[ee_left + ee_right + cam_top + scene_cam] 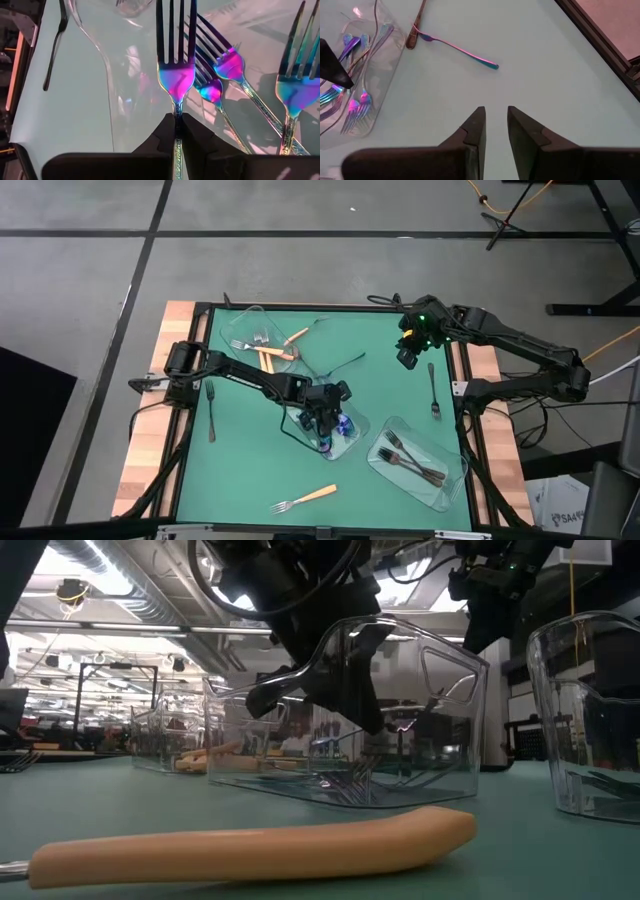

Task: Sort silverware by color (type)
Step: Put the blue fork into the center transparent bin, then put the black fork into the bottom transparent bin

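My left gripper [325, 420] reaches down into the clear middle tray [300, 425] and is shut on an iridescent blue-purple fork [176, 80]. Other iridescent forks [227, 65] lie on the tray's floor beside it. My right gripper [495, 120] hangs open above the mat at the far right, with nothing between its fingers. One loose iridescent utensil [462, 48] lies flat on the mat ahead of it. An orange-handled fork [305, 498] lies near the front edge. Dark forks lie on the mat at the left [211, 410] and right [433, 390]. My left gripper pinches the fork's handle [176, 107] just behind the head, between its two fingers. The fingers slant down from the table's left and lie along the handle, and the tines point away from them. Whether the tines rest on the tray's floor I cannot tell.
A clear tray [250, 320] at the far left holds orange-handled forks [270, 355]. Another clear tray [450, 480] at the near right holds dark forks [410, 460]. Bare green mat lies in the middle of the near side and under the right gripper.
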Action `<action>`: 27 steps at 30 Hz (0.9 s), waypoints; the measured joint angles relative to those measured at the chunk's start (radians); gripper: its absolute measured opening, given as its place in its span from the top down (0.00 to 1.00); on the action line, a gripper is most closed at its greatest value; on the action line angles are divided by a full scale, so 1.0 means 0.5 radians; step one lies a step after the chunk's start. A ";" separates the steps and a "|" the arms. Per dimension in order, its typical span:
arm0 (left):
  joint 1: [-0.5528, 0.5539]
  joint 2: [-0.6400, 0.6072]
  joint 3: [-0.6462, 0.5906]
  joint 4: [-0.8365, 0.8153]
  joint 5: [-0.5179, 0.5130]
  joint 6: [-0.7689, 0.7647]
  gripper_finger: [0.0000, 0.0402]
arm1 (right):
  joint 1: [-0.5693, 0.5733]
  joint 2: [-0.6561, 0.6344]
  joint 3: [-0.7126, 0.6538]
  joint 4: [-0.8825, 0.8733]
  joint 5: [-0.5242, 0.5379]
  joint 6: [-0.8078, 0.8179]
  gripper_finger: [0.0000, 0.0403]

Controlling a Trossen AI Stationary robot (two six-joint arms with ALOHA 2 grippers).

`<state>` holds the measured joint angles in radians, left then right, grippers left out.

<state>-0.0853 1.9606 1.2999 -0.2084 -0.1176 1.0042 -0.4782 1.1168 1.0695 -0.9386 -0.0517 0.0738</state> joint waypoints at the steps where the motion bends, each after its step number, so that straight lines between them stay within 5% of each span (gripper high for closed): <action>1: 0.000 0.000 0.000 0.001 -0.010 -0.002 0.97 | 0.000 0.000 0.000 0.000 0.000 0.000 0.83; 14: -0.006 -0.004 0.002 0.008 -0.057 -0.013 0.79 | 0.000 0.000 0.000 0.000 0.000 -0.001 0.83; 27: -0.029 -0.114 0.002 0.016 -0.054 -0.110 0.78 | 0.000 0.000 0.000 -0.032 0.000 -0.007 0.83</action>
<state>-0.0998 1.9034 1.3010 -0.2006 -0.1448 0.9492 -0.4782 1.1168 1.0695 -0.9548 -0.0517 0.0701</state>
